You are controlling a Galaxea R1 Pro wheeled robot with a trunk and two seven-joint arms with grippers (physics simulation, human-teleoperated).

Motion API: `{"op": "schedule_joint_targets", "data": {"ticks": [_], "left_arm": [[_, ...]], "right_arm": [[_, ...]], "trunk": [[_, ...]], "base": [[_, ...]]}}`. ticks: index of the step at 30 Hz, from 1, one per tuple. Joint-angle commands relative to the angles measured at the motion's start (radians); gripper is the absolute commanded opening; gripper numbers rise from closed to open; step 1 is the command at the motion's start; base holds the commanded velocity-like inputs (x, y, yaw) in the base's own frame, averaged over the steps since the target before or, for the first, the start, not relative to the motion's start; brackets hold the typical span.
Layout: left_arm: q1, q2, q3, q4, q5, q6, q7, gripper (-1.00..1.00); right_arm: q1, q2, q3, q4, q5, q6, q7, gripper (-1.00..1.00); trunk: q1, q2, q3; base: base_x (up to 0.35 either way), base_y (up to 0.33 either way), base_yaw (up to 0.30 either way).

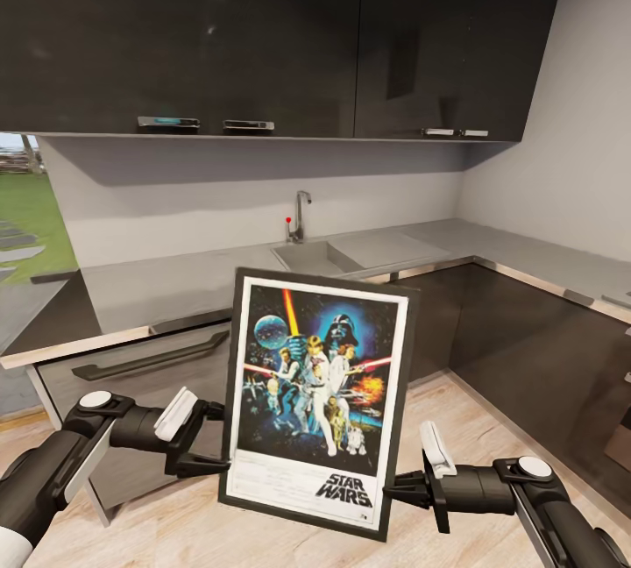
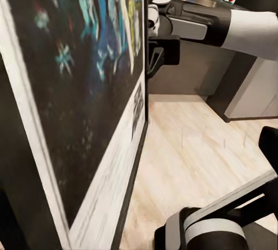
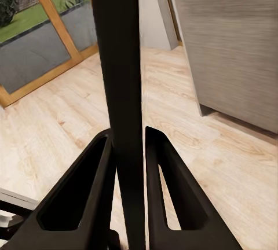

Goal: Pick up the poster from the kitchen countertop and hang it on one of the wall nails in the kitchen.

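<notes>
The black-framed Star Wars poster (image 1: 315, 384) hangs upright, slightly tilted, in front of me above the wooden floor. My left gripper (image 1: 217, 463) is open at its lower left edge and my right gripper (image 1: 396, 489) is shut on its lower right edge. In the right wrist view two black fingers (image 3: 87, 192) clamp the poster's thin dark edge (image 3: 119, 59). The left wrist view looks along the poster's printed face (image 2: 75, 88) toward my right arm (image 2: 231, 27). Behind the poster runs the grey L-shaped kitchen countertop (image 1: 175, 283) with its sink (image 1: 311, 257) and tap (image 1: 301, 216).
Dark glossy wall cabinets (image 1: 263, 33) hang above the countertop. Grey base cabinets with a long drawer handle (image 1: 149, 358) stand close in front and dark ones run along the right wall (image 1: 526, 349). A glass door to the garden (image 1: 22, 217) is at the left. Light wooden floor (image 1: 491, 428) lies underfoot.
</notes>
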Motion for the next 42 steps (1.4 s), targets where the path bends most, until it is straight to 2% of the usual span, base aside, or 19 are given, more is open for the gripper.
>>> {"op": "schedule_joint_targets", "data": {"ticks": [1,8,13,18,20,21,24,26,28,30,34,35,36,38,39,41,42], "left_arm": [[-0.001,0.001,-0.002,0.000,0.004,0.010,-0.002,1.00],[-0.001,0.006,0.004,0.018,0.003,0.008,-0.002,1.00],[-0.001,0.026,0.025,0.138,0.002,-0.081,-0.002,1.00],[-0.001,0.057,0.043,0.192,0.004,-0.111,-0.002,1.00],[-0.001,0.067,0.066,0.212,0.005,-0.118,-0.002,1.00],[-0.001,0.074,0.092,0.239,0.005,-0.132,-0.002,1.00],[-0.001,0.078,0.108,0.274,0.005,-0.156,-0.002,1.00],[-0.001,0.080,0.117,0.320,0.005,-0.190,-0.002,1.00],[-0.001,0.081,0.123,0.440,0.005,-0.274,-0.002,1.00],[-0.001,0.081,0.124,0.511,0.006,-0.326,-0.002,1.00],[-0.001,0.079,0.126,0.582,0.007,-0.380,-0.002,1.00],[-0.001,0.073,0.126,0.648,0.009,-0.401,-0.002,1.00],[-0.001,0.068,0.126,0.675,0.010,-0.407,-0.002,1.00],[-0.001,0.043,0.130,0.788,0.039,-0.456,-0.002,1.00],[-0.001,0.033,0.131,0.843,0.073,-0.498,-0.002,1.00],[-0.001,0.022,0.133,0.898,0.114,-0.541,-0.002,1.00],[-0.001,0.011,0.133,0.954,0.153,-0.578,0.006,1.00]], "right_arm": [[-0.001,0.000,-0.001,0.000,0.000,0.015,0.004,-1.00],[-0.001,0.000,-0.001,-0.001,0.000,0.015,0.004,-1.00],[0.000,0.000,-0.001,-0.001,0.000,0.015,0.004,-1.00],[0.000,0.000,-0.002,0.000,0.000,0.015,0.004,-1.00],[0.000,0.000,-0.002,0.000,0.000,0.015,0.004,-1.00],[0.000,0.000,-0.002,0.000,0.000,0.015,0.004,-1.00],[0.000,0.000,-0.002,0.000,0.000,0.015,0.004,-1.00],[0.000,0.000,-0.002,0.000,0.000,0.014,0.004,-1.00],[0.000,0.000,-0.003,-0.001,-0.001,0.012,0.004,-1.00],[0.000,0.000,-0.004,-0.001,-0.001,0.011,0.004,-1.00],[0.000,0.000,-0.004,-0.001,-0.002,0.011,0.003,-1.00],[0.000,0.000,-0.004,-0.002,-0.002,0.011,0.002,-1.00],[0.000,0.000,-0.005,-0.002,-0.002,0.011,0.002,-1.00],[0.000,-0.001,-0.008,-0.002,-0.003,0.012,0.001,-1.00],[0.000,-0.001,-0.010,-0.002,-0.003,0.012,0.001,-1.00],[0.000,-0.001,-0.012,-0.002,-0.003,0.011,0.001,-1.00],[0.000,-0.001,-0.013,-0.002,-0.003,0.012,0.001,-1.00]], "trunk": [[0.000,-0.001,-0.001],[0.000,-0.001,-0.001],[0.000,-0.001,-0.001],[0.000,-0.001,-0.001],[0.000,-0.001,-0.001],[0.000,-0.001,-0.001],[0.000,-0.001,-0.001],[0.000,-0.001,-0.001],[0.000,-0.001,-0.001],[0.000,-0.001,-0.001],[0.000,-0.001,-0.001],[0.000,-0.001,-0.001],[0.000,-0.001,-0.001],[0.000,-0.001,-0.001],[0.000,-0.001,-0.001],[0.000,-0.001,-0.001],[0.000,-0.001,-0.001]], "base": [[0.000,0.000,0.000],[0.000,0.000,0.000],[0.000,0.000,0.000],[0.000,0.000,0.000],[0.000,0.000,0.000],[0.000,0.000,0.000],[0.000,0.000,0.000],[0.000,0.000,0.000],[0.000,0.000,0.000],[0.000,0.000,0.000],[0.000,0.000,0.000],[0.000,0.000,0.000],[0.000,0.000,0.000],[0.000,0.000,0.000],[0.000,0.000,0.000],[0.000,0.000,0.000],[0.000,0.000,0.000]]}}
